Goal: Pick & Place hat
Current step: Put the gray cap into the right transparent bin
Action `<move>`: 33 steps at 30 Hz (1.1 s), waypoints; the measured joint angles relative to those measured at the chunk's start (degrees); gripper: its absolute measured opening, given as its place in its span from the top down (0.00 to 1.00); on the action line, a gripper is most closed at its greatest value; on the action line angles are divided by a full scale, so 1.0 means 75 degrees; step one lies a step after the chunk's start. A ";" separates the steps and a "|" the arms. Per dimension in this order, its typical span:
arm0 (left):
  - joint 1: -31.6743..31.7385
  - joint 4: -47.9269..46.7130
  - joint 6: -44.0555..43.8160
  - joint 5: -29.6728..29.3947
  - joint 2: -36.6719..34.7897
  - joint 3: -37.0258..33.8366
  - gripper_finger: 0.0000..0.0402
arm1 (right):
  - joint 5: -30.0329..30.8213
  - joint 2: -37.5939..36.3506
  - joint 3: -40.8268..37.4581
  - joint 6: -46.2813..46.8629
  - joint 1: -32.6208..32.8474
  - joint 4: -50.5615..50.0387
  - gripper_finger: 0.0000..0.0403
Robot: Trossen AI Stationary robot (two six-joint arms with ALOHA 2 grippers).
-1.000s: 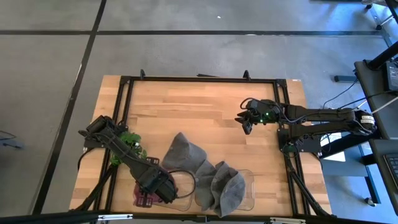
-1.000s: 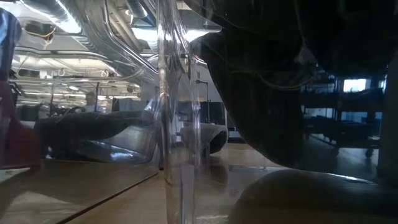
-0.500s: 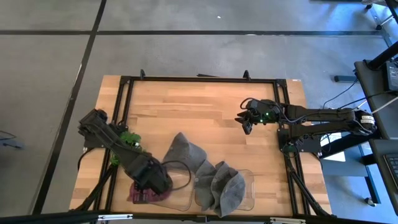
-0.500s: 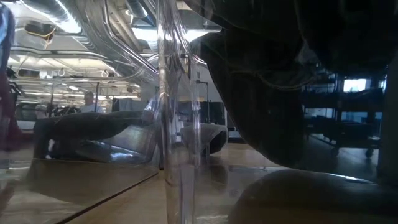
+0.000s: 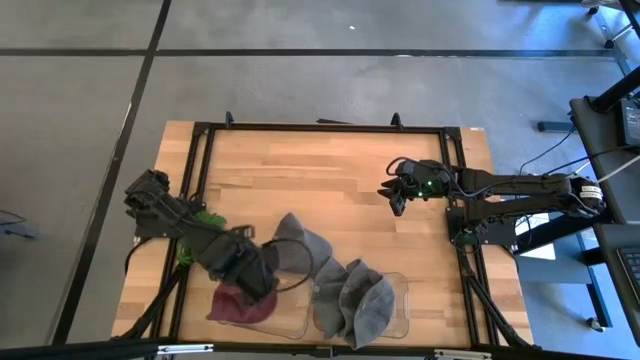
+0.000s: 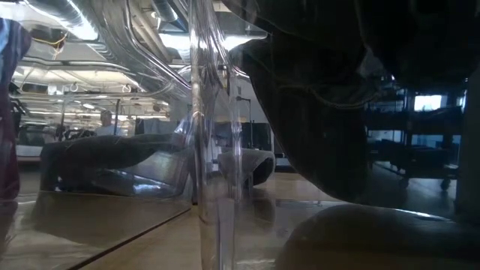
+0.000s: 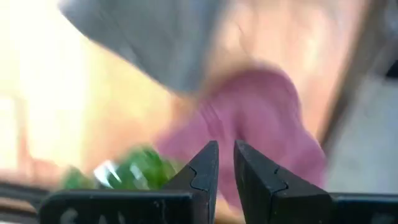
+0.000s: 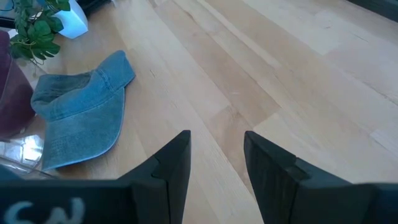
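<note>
While the maroon hat [image 5: 240, 306] rests at the near left corner of the table [image 5: 330, 170], the left gripper [image 5: 255, 280] sits above it. Its jaws are drawn almost together, with only a slit between them. From where I stand they seem to be empty, with the hat lying below them, though the wrist view is blurred and I would not swear to it. The hat spreads over the left end of a clear tray [image 5: 296, 318] on the near edge. At table height a tall maroon strip at the far left suggests the cloth stands up from the tray rather than lying flat.

Just to the right, a grey hat [image 5: 297, 245] lies on the bare wood, touching or overlapping the tray's far rim. Further right, a second clear tray [image 5: 403, 300] holds more grey hats [image 5: 358, 300] piled together. A small green plant [image 5: 205, 222] stands beside the left arm.

The right gripper [image 5: 396, 200] waits over empty wood at the right, its fingers parted and holding nothing.

I judge the left gripper to be holding nothing. The maroon hat is already set down, and the pictures do not show where the hat is meant to go.
</note>
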 joint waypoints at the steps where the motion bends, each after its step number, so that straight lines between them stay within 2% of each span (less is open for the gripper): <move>1: 0.0114 0.0105 0.0049 -0.0367 0.0000 0.0000 0.88 | 0.0002 0.0000 -0.0001 0.0000 -0.0001 0.0001 0.63; 9: 0.1206 0.0602 0.1762 -0.2332 -0.0026 -0.0003 0.88 | 0.0000 0.0000 -0.0002 0.0148 0.0000 0.0098 0.63; 13: 0.1488 0.0895 0.2310 -0.2775 -0.0362 -0.0374 0.88 | 0.0000 0.0000 -0.0002 0.0236 -0.0003 0.0095 0.63; 17: 0.1903 0.2436 0.2630 -0.2296 -0.1290 -0.1969 0.88 | 0.0000 0.0000 -0.0002 0.0227 -0.0001 0.0095 0.63; 23: 0.2286 0.5987 0.3266 -0.0985 -0.2598 -0.4863 0.88 | 0.0004 0.0000 -0.0002 0.0219 -0.0001 0.0118 0.63; 28: 0.2569 0.7020 0.3594 -0.0382 -0.2741 -0.6456 0.88 | 0.0549 0.0000 -0.0002 0.0233 -0.0003 0.0121 0.63; 33: 0.2817 0.7754 0.4575 -0.0285 -0.2684 -0.7413 0.88 | 0.1234 0.0000 -0.0002 0.0242 -0.0003 0.0138 0.63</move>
